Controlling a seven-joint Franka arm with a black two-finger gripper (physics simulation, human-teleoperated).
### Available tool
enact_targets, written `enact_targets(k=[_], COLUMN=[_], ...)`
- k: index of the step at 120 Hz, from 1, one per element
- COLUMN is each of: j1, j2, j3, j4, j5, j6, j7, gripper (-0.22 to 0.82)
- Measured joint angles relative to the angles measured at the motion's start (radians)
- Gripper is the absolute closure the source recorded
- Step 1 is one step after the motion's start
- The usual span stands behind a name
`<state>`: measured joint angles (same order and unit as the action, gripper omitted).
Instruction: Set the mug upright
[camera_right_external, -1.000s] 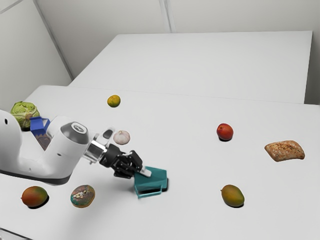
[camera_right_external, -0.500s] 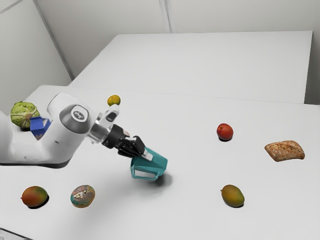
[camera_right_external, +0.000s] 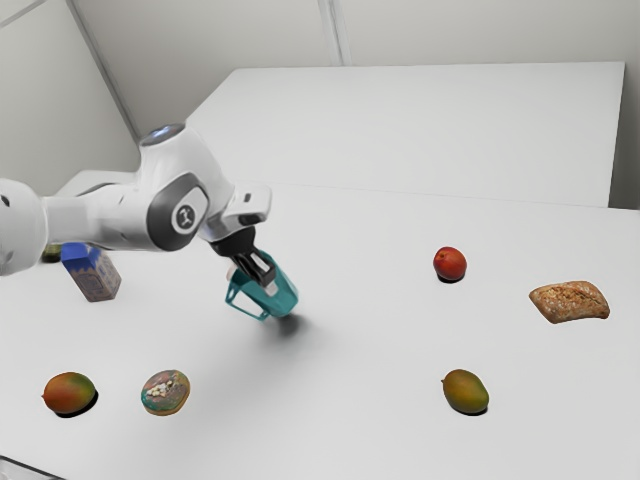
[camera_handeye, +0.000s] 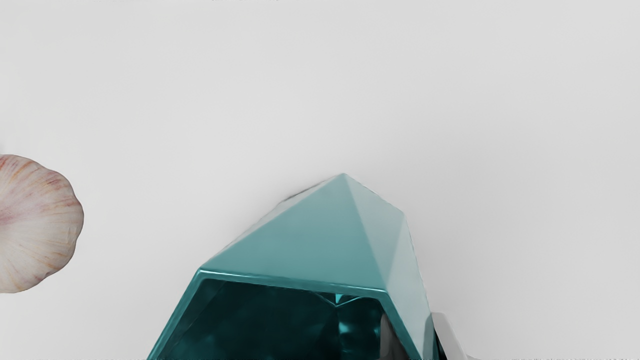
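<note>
While over the desk (camera_right_external: 360, 410) the arm (camera_right_external: 185, 205) has reared higher, the mug (camera_right_external: 283, 296) has come up off its side, now held aslant, seemingly clear of the surface. The pincer (camera_right_external: 268, 284) is clamped on its wall; more righting looks needed.

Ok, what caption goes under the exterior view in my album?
A robot arm with its tool gripping a tilted teal mug, while a donut, a carton and a ciabatta keep it company.

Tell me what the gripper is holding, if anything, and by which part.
The gripper holds the teal mug by its wall near the rim, one finger inside, one outside.
</note>
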<state>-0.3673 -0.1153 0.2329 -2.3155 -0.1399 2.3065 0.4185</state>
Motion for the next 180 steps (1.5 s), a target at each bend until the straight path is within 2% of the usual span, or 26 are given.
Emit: enact_targets(k=[23,52,161,180], j1=[0.001,0.004,0.001,0.003], j2=[0.032,0.040,0.165,0.167], j3=[0.009,0.024,0.031,0.031], j4=[0.029,0.026,0.083,0.083], j5=[0.169,0.227,0.235,0.227], j6=[-0.065,-0.100,0.013,0.014], j7=[-0.068,-0.130,-0.218,-0.217], gripper=[0.77,0.78,0.77,0.71])
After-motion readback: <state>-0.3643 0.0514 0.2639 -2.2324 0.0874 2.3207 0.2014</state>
